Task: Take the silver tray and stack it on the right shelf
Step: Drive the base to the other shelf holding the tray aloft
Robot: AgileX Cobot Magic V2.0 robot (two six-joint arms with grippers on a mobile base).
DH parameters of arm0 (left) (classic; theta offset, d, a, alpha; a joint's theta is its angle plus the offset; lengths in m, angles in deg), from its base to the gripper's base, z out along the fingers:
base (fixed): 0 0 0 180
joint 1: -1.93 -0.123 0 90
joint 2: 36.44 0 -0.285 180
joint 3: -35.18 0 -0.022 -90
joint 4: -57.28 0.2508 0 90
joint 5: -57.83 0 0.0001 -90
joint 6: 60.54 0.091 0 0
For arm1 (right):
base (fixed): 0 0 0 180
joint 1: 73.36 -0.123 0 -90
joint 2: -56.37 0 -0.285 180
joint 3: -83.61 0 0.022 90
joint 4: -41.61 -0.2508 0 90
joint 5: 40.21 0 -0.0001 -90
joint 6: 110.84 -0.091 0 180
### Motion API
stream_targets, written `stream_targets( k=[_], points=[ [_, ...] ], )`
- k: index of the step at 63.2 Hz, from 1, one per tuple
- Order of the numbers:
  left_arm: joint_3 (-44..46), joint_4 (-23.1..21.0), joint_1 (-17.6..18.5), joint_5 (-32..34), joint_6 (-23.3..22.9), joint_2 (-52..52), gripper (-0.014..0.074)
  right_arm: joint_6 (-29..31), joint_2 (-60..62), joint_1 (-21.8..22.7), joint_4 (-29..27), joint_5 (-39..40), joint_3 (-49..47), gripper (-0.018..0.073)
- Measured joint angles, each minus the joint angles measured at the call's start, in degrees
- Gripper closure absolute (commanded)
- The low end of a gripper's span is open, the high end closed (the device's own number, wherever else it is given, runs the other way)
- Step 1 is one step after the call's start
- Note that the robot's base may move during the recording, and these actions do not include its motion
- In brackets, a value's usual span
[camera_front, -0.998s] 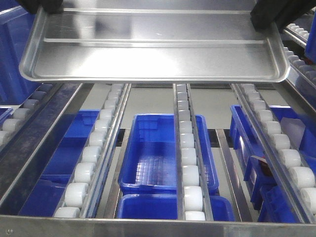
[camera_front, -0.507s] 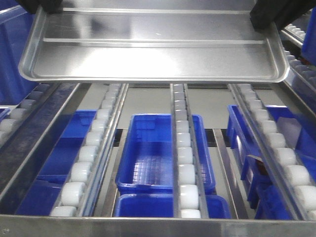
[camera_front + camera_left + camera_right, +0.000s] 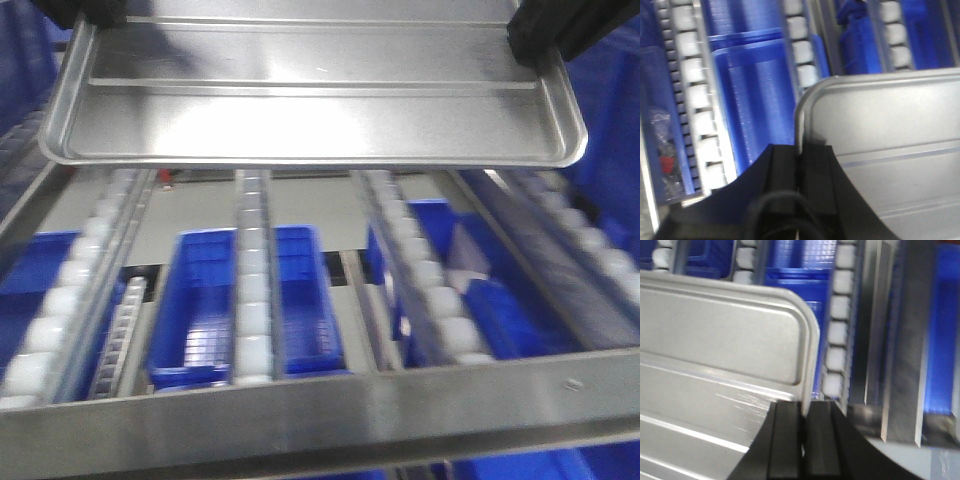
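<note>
Silver tray (image 3: 310, 110) aloft, level, over right shelf (image 3: 330, 400) rails, not touching | left hand (image 3: 800, 156) clamped on left rim; right hand (image 3: 804, 412) clamped on right rim | likely stiff, light, slick sheet metal: best pinched at short-end rims

The right shelf (image 3: 420, 270) slides leftward across the front view within a second. The roller rail (image 3: 252, 290) that ran under the right half of the silver tray (image 3: 310, 115) now passes under its left half. The blue bin (image 3: 200, 300) below it moves from centre frame to left of centre. The front bar (image 3: 330, 405), a thin level strip along the bottom edge a second ago, now fills a broad band climbing toward the right, with blue showing beneath it. The rack, sharp before, now appears smeared with blur.
</note>
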Motion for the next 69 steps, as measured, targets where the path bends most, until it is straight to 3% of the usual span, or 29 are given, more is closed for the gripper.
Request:
stream_targets(
  k=[69],
  points=[
    [0.0, 0.0, 0.0, 0.0, 0.0, 0.0, 0.0697, 0.0, 0.0, 0.0, -0.1, 0.0, 0.0, 0.0503]
  ],
)
